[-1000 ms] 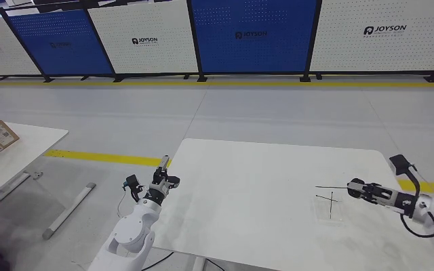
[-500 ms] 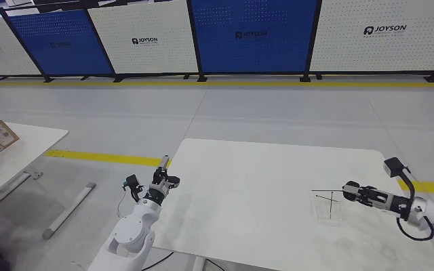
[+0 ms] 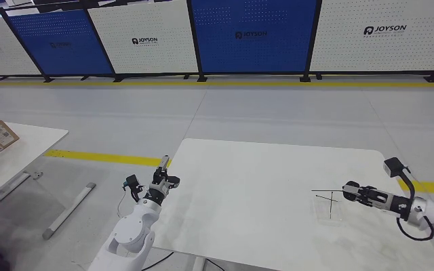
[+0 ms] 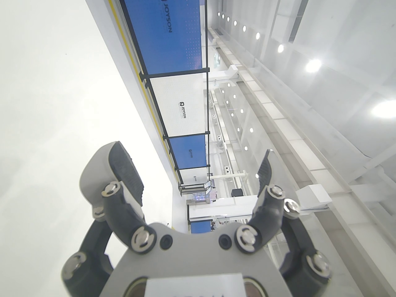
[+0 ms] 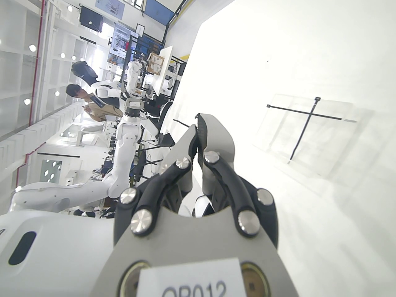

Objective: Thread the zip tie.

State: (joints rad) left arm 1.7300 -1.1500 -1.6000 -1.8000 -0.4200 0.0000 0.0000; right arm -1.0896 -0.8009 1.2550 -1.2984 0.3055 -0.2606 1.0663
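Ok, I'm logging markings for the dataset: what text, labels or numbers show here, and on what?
Wall panels: a logo and a word on each; brand print, not quoted.
Right label, behind the right gripper: a short code, cut off by the picture's edge.
Left label, behind the left gripper: the part that shows is blank.
Zip ties, tray, table: no print.
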